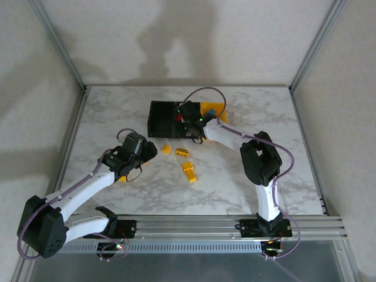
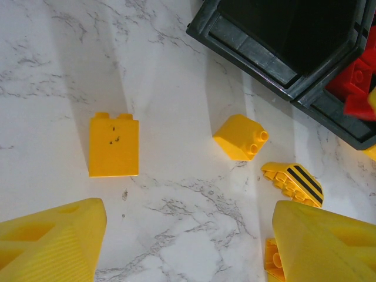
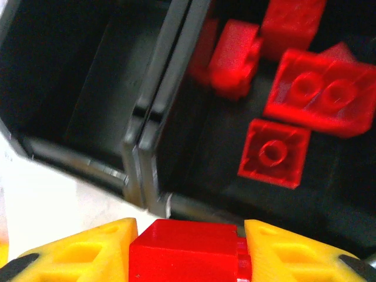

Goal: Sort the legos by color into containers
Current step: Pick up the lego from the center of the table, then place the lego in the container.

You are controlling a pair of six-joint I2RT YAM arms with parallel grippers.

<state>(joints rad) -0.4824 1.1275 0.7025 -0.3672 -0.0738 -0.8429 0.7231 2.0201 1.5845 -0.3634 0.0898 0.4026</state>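
Bins come first to the eye: three small open-topped plastic containers joined in a row at the far side of the white marbled surface, two black and one yellow. The right arm's end effector hangs just over the near rim of the middle black bin, its yellow fingers clamped on a small red plastic brick. Below it in that bin lie several loose red studded bricks; the left black bin beside it looks dark inside. The yellow bin seems to hold something blue, though from above it is too small to be sure. The left arm's end effector hovers low over the surface with its jaws spread wide, gripping nothing. Ahead of it, apart from one another, rest a tall yellow brick, a yellow sloped brick with two studs and a yellow brick with black stripes, all on the surface just short of the bins.
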